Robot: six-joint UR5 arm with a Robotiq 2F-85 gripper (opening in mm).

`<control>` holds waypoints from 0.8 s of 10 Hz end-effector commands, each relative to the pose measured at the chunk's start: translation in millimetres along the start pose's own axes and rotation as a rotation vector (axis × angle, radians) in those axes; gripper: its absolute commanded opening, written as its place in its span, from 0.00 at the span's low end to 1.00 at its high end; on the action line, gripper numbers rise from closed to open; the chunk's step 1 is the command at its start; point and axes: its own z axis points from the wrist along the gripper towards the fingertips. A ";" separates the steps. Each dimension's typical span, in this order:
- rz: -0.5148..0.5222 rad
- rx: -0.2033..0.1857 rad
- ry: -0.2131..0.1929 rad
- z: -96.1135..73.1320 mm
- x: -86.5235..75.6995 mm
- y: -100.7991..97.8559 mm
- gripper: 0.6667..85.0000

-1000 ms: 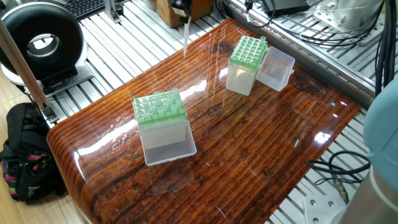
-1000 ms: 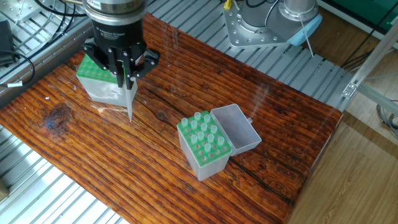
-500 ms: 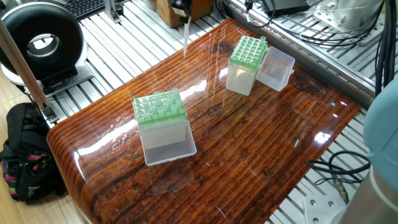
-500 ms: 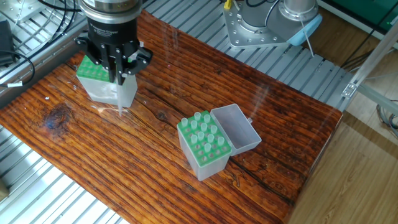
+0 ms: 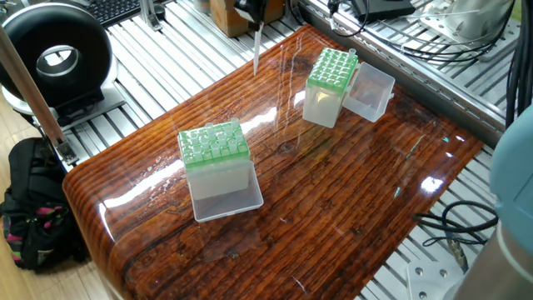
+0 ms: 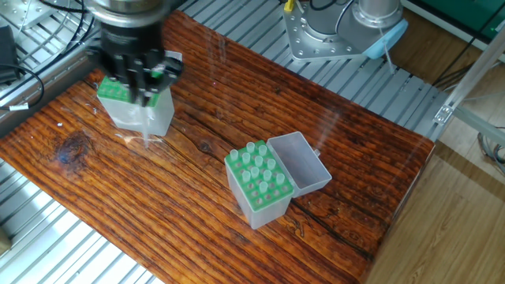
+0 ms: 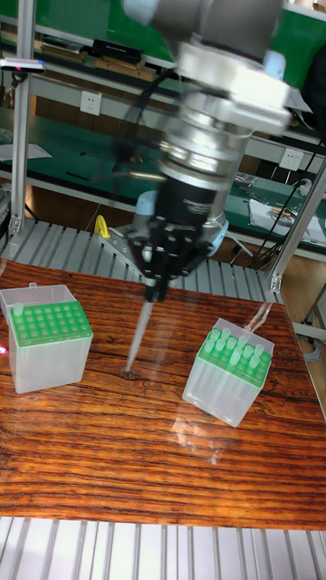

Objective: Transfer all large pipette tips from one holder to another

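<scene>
Gripper (image 7: 154,288) pinching one large pipette tip (image 7: 139,333), held clear above the desk (image 7: 163,453), point downward, slightly tilted. It hangs between the two green-topped boxes. Box with empty holes (image 7: 43,346) stands toward one end of the desk; box holding the remaining tips (image 7: 230,373) toward the other, lid open beside it.

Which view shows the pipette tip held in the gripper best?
The tall fixed view: the pipette tip hangs full length below the gripper, sharp against the wood. One fixed view shows it small at the top edge; the other fixed view shows it blurred against the box.
</scene>
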 end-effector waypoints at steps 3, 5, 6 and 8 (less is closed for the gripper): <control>-0.057 -0.070 -0.066 -10.8 23.3 -69.8 0.16; -0.074 -0.056 -0.031 -7.0 61.5 -83.6 0.17; -0.080 -0.034 -0.013 -2.6 76.6 -93.1 0.17; -0.080 -0.040 0.019 -2.4 101.9 -99.0 0.17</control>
